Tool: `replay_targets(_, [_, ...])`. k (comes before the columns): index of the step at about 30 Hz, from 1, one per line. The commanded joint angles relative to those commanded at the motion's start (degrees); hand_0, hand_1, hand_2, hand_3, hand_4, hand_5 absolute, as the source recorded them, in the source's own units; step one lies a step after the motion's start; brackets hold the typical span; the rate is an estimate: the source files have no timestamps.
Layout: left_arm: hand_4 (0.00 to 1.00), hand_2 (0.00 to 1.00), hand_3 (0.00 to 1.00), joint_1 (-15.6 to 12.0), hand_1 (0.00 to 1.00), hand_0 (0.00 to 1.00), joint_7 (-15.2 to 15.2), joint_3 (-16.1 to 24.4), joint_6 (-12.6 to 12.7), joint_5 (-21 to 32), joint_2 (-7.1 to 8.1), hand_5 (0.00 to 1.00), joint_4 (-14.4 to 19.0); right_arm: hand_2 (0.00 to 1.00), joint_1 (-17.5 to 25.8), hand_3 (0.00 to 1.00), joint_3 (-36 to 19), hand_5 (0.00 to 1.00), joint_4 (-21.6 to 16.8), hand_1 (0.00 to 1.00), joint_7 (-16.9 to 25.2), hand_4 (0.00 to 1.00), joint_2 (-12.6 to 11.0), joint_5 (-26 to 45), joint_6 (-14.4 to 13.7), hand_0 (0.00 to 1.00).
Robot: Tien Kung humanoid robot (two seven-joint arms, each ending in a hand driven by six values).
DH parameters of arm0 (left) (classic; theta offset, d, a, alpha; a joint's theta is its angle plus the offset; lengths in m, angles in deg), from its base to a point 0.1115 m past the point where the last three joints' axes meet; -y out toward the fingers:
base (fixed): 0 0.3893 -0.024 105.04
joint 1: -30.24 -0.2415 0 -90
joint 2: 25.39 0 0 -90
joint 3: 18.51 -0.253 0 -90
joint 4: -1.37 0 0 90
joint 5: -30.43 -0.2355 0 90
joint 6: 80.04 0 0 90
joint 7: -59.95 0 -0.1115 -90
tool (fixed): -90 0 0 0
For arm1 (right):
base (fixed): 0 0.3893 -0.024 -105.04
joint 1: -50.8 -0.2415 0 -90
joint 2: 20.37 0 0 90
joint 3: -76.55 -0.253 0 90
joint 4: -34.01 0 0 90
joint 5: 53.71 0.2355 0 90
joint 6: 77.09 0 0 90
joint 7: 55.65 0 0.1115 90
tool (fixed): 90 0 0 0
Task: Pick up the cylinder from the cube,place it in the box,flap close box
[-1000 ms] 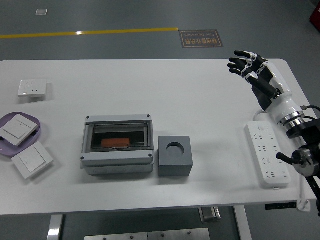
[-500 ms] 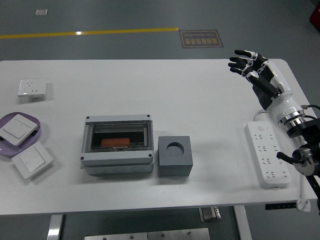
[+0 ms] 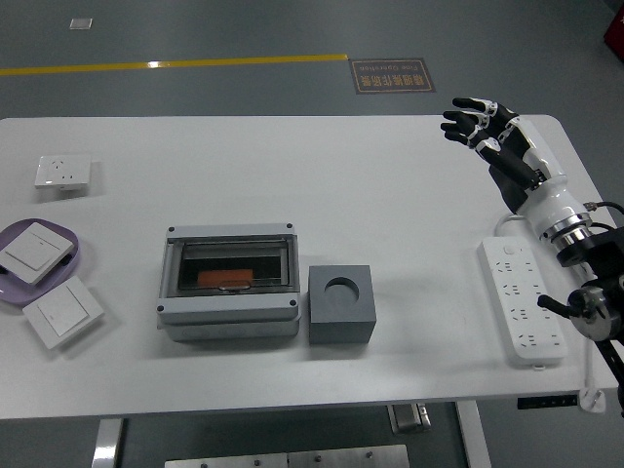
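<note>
While grey box [image 3: 230, 283] sits mid-table, clear flap down, orange cylinder [image 3: 225, 279] visible inside; cube [image 3: 341, 303] just right of it, round hole empty; right hand [image 3: 490, 136] hovers far right, fingers spread, holding nothing.

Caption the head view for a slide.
Right hand open above the table's far right; orange cylinder inside the closed grey box, beside the empty cube.

We see our right arm reaching in from the right edge, forearm angled up and leftward, right hand [image 3: 487, 132] raised, fingers [image 3: 466, 114] loosely spread, holding nothing
</note>
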Motion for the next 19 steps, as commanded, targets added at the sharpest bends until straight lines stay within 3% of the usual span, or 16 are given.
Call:
replay_targets(13, [0.691, 0.664, 0.682, 0.18, 0.681, 0.668, -0.17, -1.03, -0.01, 0.3, 0.83, 0.3, -0.03, 0.685, -0.37, 0.691, 1.3, 0.381, 0.35, 0.695, -0.05, 0.779, -0.19, 0.04, -0.14, 0.788])
replay_targets(19, [0.692, 0.663, 0.682, 0.27, 0.681, 0.668, -0.16, -0.93, 0.05, 0.29, 0.53, 0.3, -0.02, 0.685, -0.3, 0.69, 1.04, 0.383, 0.35, 0.694, -0.02, 0.78, -0.08, 0.02, -0.19, 0.787])
